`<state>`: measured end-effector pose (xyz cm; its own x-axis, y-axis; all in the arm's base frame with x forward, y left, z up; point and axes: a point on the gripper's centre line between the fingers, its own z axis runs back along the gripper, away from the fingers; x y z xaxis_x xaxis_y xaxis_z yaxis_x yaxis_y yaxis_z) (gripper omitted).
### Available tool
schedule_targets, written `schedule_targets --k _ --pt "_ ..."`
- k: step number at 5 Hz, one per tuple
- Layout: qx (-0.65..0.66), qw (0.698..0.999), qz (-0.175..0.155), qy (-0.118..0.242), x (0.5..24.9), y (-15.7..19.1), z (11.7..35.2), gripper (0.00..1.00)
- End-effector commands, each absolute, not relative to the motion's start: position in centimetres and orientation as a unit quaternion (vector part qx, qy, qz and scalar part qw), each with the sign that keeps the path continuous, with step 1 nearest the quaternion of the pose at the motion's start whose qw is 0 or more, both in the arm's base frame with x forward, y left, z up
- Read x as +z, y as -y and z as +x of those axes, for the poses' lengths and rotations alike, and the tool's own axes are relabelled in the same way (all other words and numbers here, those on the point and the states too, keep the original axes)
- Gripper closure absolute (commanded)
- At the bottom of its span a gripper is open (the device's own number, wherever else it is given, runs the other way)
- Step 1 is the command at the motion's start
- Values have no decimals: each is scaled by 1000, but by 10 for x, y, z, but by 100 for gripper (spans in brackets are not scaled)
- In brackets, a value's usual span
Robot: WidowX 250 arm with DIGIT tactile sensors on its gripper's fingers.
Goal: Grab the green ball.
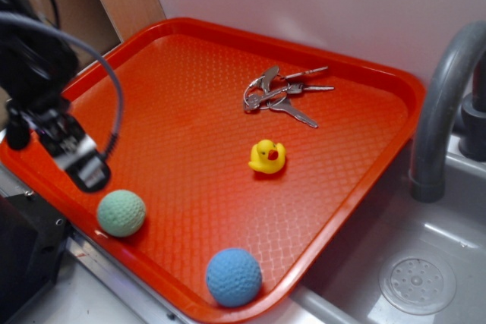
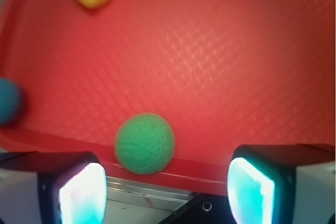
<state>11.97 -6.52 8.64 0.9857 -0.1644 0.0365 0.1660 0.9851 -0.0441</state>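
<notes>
Red tray (image 1: 190, 134) beside sink (image 1: 425, 263). Gripper (image 2: 165, 192) above tray's near-left edge, jaws wide apart, nothing btwn them. Blue ball (image 1: 234, 277) at front rim. Green ball (image 1: 121, 212) against near-left rim, just below gripper, not touching. Keys (image 1: 281, 95) far side; yellow duck (image 1: 267, 156) mid-tray.
</notes>
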Motion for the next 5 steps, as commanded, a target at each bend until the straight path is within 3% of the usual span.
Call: schedule_targets --k 1,2,3,4,5 --pt "-93 994 -53 6 43 63 124 0" --pt "-108 992 -58 24 31 79 124 0" --pt "-122 989 -76 16 26 92 126 2" --pt "-120 990 -71 13 26 96 127 100" --pt "-110 992 -67 11 27 98 126 100"
